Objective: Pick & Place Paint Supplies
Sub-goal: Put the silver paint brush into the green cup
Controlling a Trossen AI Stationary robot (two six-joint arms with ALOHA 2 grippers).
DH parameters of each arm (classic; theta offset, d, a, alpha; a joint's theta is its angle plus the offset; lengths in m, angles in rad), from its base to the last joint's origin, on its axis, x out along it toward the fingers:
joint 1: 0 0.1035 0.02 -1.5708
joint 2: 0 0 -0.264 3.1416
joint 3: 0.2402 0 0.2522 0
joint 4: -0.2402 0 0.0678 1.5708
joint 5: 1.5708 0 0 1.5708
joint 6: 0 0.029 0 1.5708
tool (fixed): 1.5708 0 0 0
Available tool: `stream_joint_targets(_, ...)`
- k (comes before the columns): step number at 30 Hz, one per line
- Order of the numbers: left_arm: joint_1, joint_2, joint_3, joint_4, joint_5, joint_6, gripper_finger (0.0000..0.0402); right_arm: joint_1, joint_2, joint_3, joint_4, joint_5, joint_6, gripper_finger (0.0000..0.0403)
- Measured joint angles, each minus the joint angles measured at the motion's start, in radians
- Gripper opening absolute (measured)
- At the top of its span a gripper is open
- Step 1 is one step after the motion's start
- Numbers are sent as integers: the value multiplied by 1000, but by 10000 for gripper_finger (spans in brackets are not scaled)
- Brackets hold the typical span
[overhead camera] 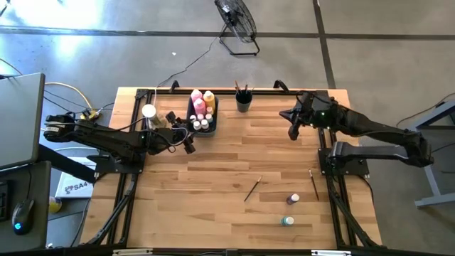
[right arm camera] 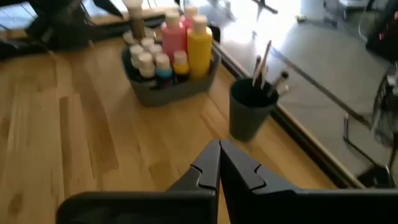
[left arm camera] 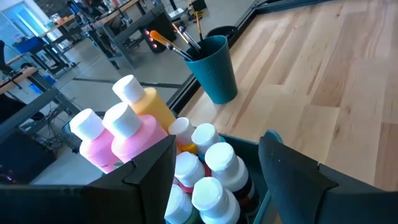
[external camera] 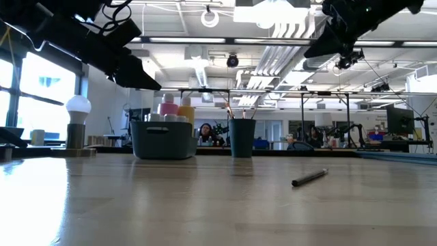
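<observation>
Left gripper released, fingers spread, poised just above the small white-capped paint bottles in the grey bin beside pink and yellow squeeze bottles. Right gripper clenched, empty, raised near the dark brush cup. Loose paintbrushes and two paint bottles lie on the table's near side.

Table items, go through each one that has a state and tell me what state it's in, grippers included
left gripper: open, empty, over the bin
right gripper: shut, empty
bin: upright, holding capped bottles
pink bottles: upright, capped
yellow bottle: upright, capped
cup: upright, holding brushes
two brushes: lying loose on the table
purple bottle: on the table, outside the bin
teal bottle: on the table, outside the bin
</observation>
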Motion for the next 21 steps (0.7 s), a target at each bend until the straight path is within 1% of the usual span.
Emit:
stream_joint_targets(3,0,0,0,0,0,2,223,36,27,48,-67,12,18,2)
stream_joint_targets(9,0,0,0,-3,0,2,223,121,82,89,-83,-90,-45,2)
stream_joint_targets(13,0,0,0,-8,0,2,223,178,102,93,-87,-98,-62,2)
stream_joint_targets(17,0,0,0,-8,0,2,223,241,105,94,-140,-98,1,2)
stream_joint_targets(21,0,0,0,-8,16,-1,223,315,105,94,-219,-99,130,2)
